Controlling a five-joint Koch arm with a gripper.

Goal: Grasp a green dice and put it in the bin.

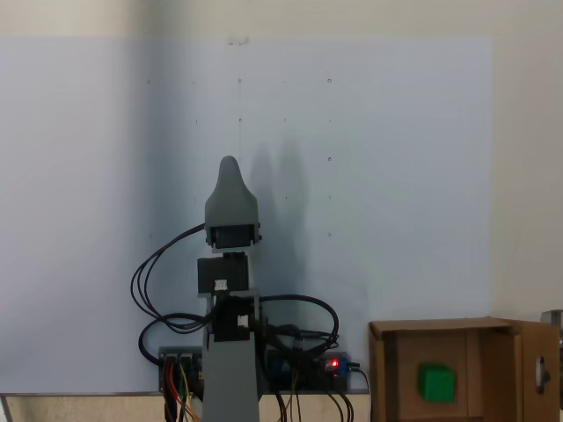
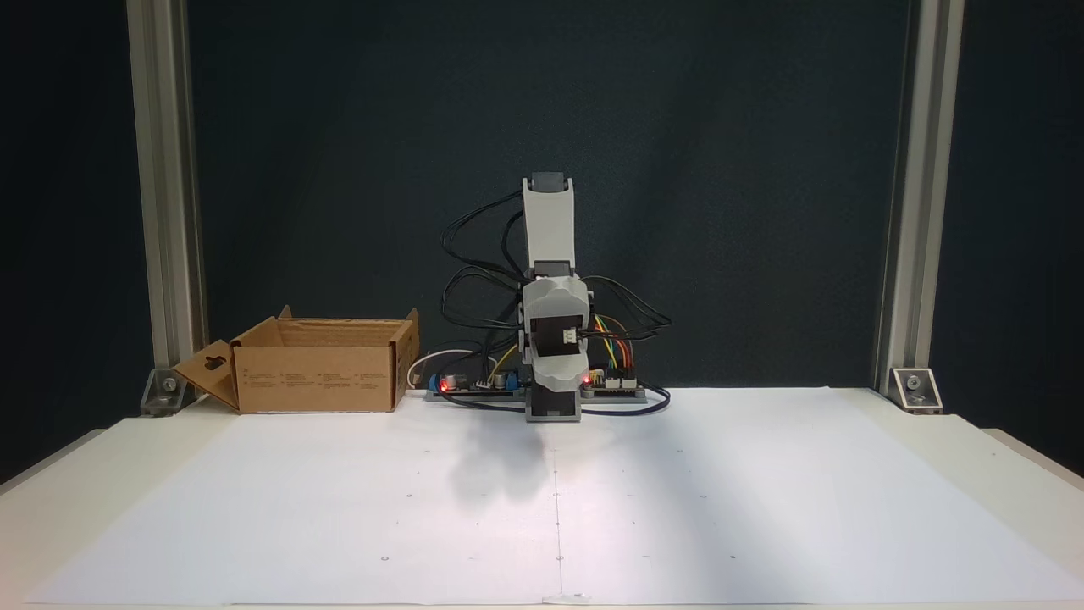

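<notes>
A white paper sheet [image 2: 677,508] covers the pale tabletop [image 2: 1025,457], backed by a dark wall between two aluminium posts [image 2: 165,212]. The arm [image 2: 552,339] is folded upright over its base, its jaws [image 1: 229,167] tapering to one visible grey tip, though they are part open; they touch nothing. The green dice [image 1: 436,383] lies inside the cardboard bin [image 2: 318,377].

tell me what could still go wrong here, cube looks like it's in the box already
1. The green dice lies inside the bin, so little is left. The arm is folded over its base, and loose cables loop close beside it; they might snag on the next move.
2. The bin sits near the table's back corner, one flap hanging outward; a wide swing could knock it.
</notes>
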